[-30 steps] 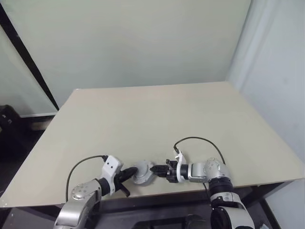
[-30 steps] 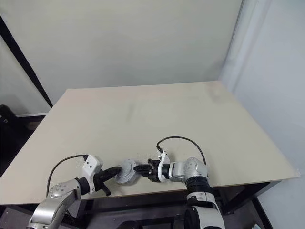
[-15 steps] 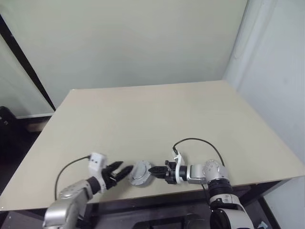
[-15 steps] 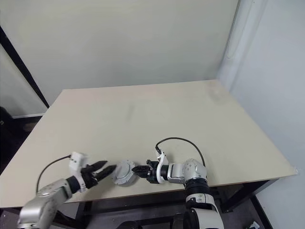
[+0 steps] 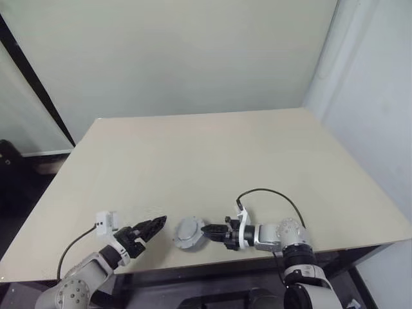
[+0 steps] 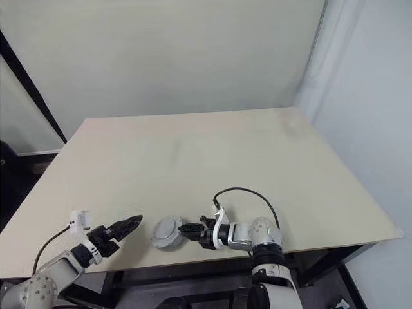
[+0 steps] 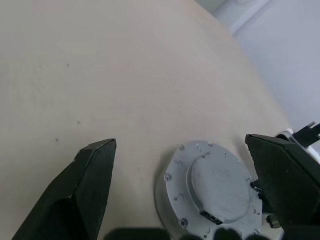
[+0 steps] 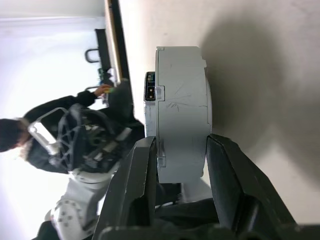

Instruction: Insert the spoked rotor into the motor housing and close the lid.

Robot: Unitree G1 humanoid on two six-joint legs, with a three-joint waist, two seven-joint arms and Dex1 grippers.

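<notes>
Grey round metal motor housing (image 5: 189, 233), lid on, stands tilted on the beige table (image 5: 212, 161), rim pinched in the right gripper (image 5: 207, 230). Left gripper (image 5: 152, 226) spread wide, just beside it, empty. Looks rigid, smooth, fairly heavy; best gripped across the rim.

Motor housing (image 5: 189, 233): a round, pale grey casing with the lid (image 7: 220, 186) seated on top, closed. The lid is a flat grey disc with a raised centre and small screws around its rim. The assembly is held in the right gripper near the table's near edge. Rotor not visible; presence inside cannot be confirmed.
</notes>
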